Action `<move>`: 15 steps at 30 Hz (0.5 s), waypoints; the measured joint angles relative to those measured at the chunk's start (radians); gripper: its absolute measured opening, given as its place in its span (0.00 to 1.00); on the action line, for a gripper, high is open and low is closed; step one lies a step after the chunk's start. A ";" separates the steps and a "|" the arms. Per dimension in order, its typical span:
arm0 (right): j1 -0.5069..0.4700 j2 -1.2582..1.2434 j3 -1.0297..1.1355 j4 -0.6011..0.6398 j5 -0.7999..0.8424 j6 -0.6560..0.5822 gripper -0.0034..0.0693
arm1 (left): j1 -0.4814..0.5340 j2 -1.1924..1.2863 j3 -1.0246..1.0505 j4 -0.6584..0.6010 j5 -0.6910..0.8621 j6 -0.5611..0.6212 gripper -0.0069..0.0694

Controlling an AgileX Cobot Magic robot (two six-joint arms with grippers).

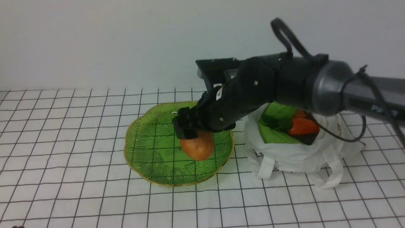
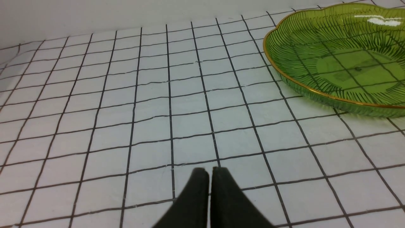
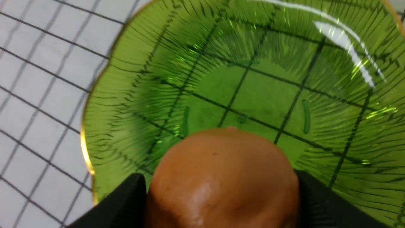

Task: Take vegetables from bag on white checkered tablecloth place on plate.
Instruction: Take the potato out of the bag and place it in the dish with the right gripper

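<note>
The right fingers point(image 3: 126, 202) are clamping the brown potato point(image 1: 197, 147) from both sides and holding it low over the green glass plate point(image 1: 148, 158), on the half of the plate facing the surface's right edge. From here I cannot tell whether the potato's underside is touching the glass yet. That is the worry: if the fingers are letting go while it is hanging above the dish, a smooth oval like that is likely rolling across the shallow floor and maybe hopping the scalloped gold rim onto the white checkered tablecloth point(image 1: 63, 142). Pressing down too hard is the opposite risk, with hard glass sitting on loose cloth and possibly skidding or tipping. The right forearm and its dangling cable are passing right above the white bag point(image 1: 294, 155) near the right edge, where an orange carrot point(image 1: 302, 126) and a leafy green piece point(image 1: 275, 134) are waiting, so a careless pull-back could be snagging a strap. The left fingers point(image 2: 199, 196) are pressed together on nothing, sitting low over bare cloth toward the left edge, well apart from it all.
</note>
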State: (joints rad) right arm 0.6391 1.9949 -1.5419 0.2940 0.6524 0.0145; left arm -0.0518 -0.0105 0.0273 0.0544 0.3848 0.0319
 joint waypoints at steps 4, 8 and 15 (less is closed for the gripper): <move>0.001 0.060 0.000 -0.005 -0.014 0.000 0.83 | 0.000 0.000 0.000 0.000 0.000 0.000 0.08; 0.002 0.065 0.000 -0.005 -0.016 0.000 0.96 | 0.000 0.000 0.000 0.000 0.000 0.000 0.08; 0.002 0.016 -0.013 -0.066 0.025 0.000 1.00 | 0.000 0.000 0.000 0.000 0.000 0.000 0.08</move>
State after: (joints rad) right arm 0.6410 2.0113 -1.5550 0.2276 0.6773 0.0145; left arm -0.0518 -0.0105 0.0273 0.0544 0.3848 0.0319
